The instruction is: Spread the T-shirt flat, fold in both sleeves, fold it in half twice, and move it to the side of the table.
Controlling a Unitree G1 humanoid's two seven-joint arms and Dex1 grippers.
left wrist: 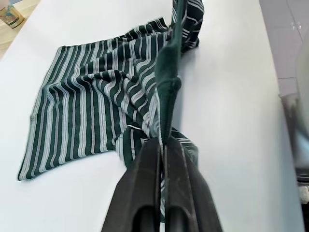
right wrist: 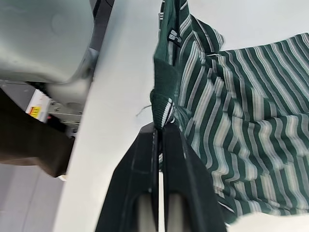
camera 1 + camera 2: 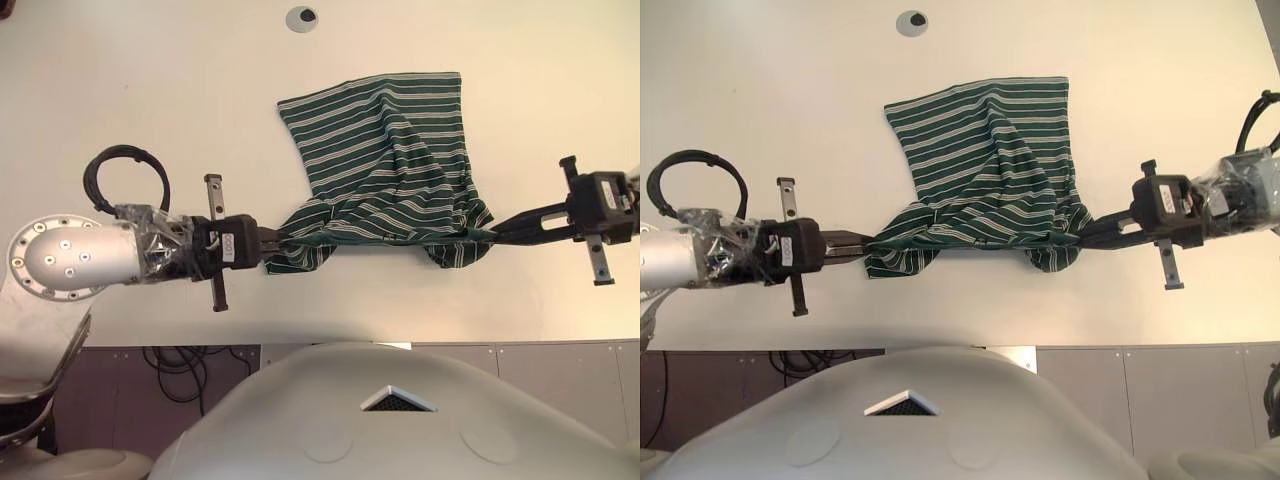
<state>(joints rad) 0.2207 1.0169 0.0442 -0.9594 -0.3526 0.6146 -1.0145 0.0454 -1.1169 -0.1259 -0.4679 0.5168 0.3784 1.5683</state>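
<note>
A: Anything hidden on the T-shirt (image 3: 385, 165)?
B: Near edge is bunched into a rope. Sleeves and collar are lost in the folds, so I can't tell which part each gripper pinches.
A: Fingers?
B: Left gripper (image 3: 272, 240), right gripper (image 3: 1087, 234): tips buried in cloth in the head views. In both wrist views the bases of the fingers (image 1: 140, 193) are cut by the frame edge.
A: Other crops?
B: Right arm (image 3: 600, 205) is cut at the left eye view's edge. The T-shirt runs off frame in the right wrist view.
A: Small stuff?
B: Round disc (image 3: 302, 18) in the tabletop (image 3: 150, 80), too small to tell. Small item (image 1: 10, 14) in a corner of the left wrist view, cropped and unclear.
</note>
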